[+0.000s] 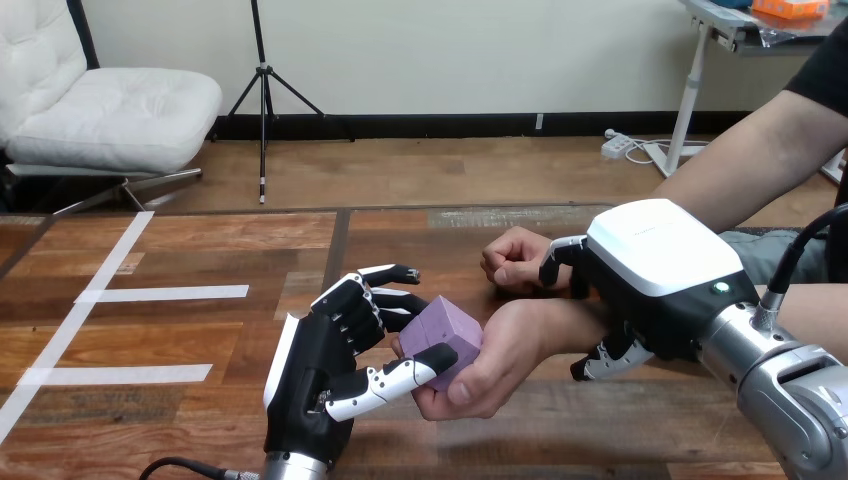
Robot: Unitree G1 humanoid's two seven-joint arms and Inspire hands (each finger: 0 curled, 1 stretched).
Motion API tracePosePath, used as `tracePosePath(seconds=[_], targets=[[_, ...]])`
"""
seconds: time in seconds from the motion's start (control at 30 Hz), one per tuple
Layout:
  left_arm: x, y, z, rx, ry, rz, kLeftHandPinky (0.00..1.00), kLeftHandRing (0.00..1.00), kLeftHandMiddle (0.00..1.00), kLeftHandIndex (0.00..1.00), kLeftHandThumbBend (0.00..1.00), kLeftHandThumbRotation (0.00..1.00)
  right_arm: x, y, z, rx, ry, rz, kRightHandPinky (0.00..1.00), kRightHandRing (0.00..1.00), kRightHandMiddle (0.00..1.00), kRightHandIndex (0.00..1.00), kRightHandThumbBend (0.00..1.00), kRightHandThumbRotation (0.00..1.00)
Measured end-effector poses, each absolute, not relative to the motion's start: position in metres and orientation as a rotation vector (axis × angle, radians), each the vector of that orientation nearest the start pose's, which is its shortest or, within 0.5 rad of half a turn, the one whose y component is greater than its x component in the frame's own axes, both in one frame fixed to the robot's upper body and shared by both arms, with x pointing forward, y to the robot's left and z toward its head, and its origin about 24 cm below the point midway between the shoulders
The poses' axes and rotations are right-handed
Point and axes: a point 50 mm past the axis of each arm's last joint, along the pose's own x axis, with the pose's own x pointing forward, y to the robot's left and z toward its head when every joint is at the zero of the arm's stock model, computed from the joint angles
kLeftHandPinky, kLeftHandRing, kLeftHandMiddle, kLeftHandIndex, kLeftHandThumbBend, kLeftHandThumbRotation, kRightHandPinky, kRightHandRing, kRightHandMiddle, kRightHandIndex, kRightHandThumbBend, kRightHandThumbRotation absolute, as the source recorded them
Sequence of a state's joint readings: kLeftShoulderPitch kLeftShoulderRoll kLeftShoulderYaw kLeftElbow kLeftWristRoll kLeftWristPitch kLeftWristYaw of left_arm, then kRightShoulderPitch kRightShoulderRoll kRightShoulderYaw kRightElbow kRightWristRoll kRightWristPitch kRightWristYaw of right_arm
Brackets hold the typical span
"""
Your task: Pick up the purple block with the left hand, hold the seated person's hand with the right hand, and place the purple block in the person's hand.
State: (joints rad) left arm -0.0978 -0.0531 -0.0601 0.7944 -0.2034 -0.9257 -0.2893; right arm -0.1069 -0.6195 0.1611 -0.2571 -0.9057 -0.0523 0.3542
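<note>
While right fingers (pixel 557 258) clasp the wrist (pixel 556 326), left fingers (pixel 398 379) pinch the part-hidden purple block (pixel 447 322).

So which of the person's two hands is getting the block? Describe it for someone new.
On the wooden table, find the robot's right hand, curled round a wrist. That wrist ends in the person's hand nearer the camera, cupped under the purple block that the left hand pinches. The person's other hand, behind it, is a closed fist.
</note>
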Motion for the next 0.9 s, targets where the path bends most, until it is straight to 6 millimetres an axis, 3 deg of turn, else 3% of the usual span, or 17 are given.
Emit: tracePosePath(seconds=[0.47, 0.9], targets=[[0.2285, 0.1170, -0.0204, -0.175, -0.245, -0.253, 0.51, 0.56, 0.62, 0.68, 0.73, 0.00, 0.2591, -0.1800, 0.1162, -1.558, -0.183, 0.397, 0.51, 0.62, 0.68, 0.71, 0.80, 0.00], [0.2275, 0.1128, -0.0191, -0.152, -0.259, -0.301, 0.69, 0.75, 0.77, 0.77, 0.75, 0.06, 0.2571, -0.1787, 0.1191, -1.533, -0.214, 0.378, 0.51, 0.62, 0.68, 0.72, 0.82, 0.00]])
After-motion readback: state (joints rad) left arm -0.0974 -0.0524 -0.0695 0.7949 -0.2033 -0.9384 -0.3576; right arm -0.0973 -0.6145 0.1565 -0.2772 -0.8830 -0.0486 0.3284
